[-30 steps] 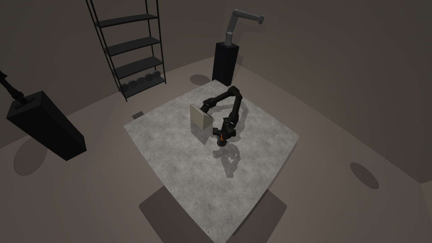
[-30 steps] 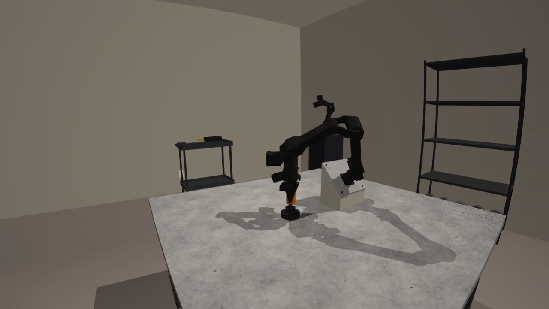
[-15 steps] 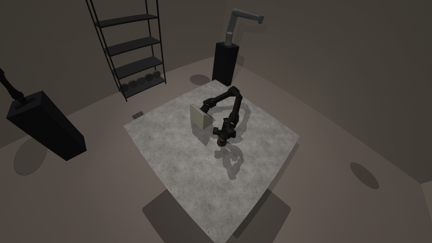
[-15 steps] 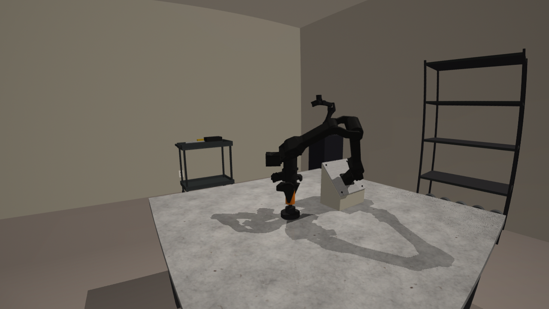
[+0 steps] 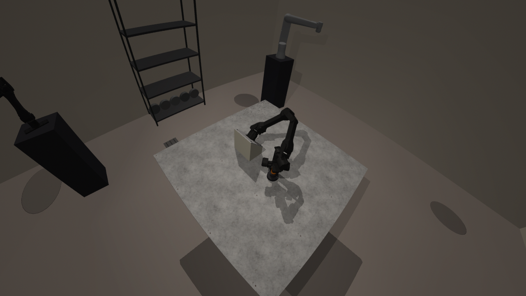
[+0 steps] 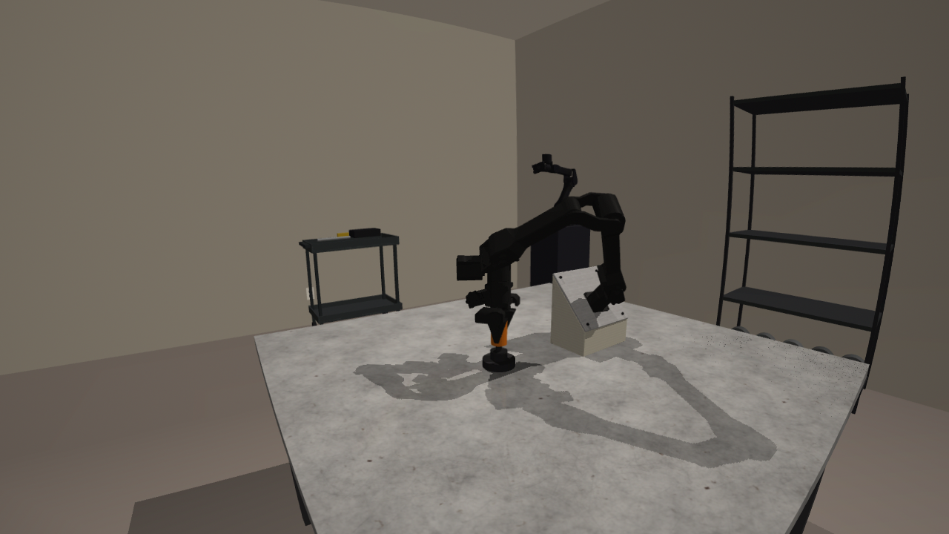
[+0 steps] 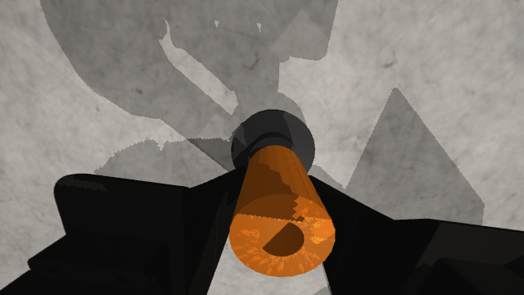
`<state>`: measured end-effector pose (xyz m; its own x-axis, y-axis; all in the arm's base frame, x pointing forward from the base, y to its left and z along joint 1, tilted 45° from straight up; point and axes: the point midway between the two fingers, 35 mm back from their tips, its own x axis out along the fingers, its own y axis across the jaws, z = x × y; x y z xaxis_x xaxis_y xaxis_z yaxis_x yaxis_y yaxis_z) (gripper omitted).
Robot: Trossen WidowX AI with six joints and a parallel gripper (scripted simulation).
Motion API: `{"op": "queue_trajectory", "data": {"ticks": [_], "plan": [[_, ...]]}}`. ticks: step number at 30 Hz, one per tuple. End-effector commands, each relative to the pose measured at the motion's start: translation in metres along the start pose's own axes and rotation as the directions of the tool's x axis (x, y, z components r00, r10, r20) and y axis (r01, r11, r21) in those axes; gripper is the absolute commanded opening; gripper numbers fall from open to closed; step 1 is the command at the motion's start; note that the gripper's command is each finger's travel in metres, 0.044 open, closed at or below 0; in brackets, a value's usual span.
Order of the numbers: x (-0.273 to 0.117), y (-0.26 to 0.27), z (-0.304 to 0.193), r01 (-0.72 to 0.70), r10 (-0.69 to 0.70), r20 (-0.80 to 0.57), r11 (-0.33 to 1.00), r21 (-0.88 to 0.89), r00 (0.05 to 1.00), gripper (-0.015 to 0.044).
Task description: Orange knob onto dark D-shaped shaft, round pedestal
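- Orange from end to end, the knob (image 5: 272, 173) (image 6: 503, 334) (image 7: 280, 264) stands upright above the round pedestal (image 5: 272, 178) (image 6: 498, 363) (image 7: 272, 123) — roughly over its middle, not down against its wide base.
- The end effector (image 5: 273, 170) (image 6: 499, 333) (image 7: 275, 177) is partly open, its two fingers closed on the knob's sides and pointing down.
- In the wrist view the knob's top faces the camera, with its D-shaped hole in sight; the flat side of the hole runs on a slant, from lower left to upper right, and the curve bulges toward the lower right.
- The shaft cannot be made out beneath the knob, so I cannot tell whether its tip is in the hole or how the two flats line up.
- The pedestal is dark, with a broad round foot and a narrower collar, and rests on the mottled grey surface (image 5: 217, 198) (image 6: 583, 484) (image 7: 426, 33).
- Near the pedestal, but apart from it, sits a pale wedge-shaped block (image 5: 242, 146) (image 6: 569, 322); the black arm (image 5: 291, 128) (image 6: 540, 232) rises from its sloping face, bends over and comes down to the knob.
- Shadows of the arm spread across the surface around the pedestal.
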<state>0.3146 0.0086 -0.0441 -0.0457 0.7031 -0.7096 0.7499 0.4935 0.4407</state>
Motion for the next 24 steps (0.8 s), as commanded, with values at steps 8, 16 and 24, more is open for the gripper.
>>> {"op": "queue_trajectory", "data": {"ticks": [8,16,24], "plan": [[-0.0049,0.0017,0.0007,-0.001,0.001,0.002,1.0,0.001,1.0,0.0],[-0.0045,0.0019,0.0025,-0.002,0.001,0.002,0.978,0.209,1.0,0.0],[-0.0019,0.0004,0.0012,-0.002,0.001,0.002,0.978,0.209,1.0,0.0]]}}
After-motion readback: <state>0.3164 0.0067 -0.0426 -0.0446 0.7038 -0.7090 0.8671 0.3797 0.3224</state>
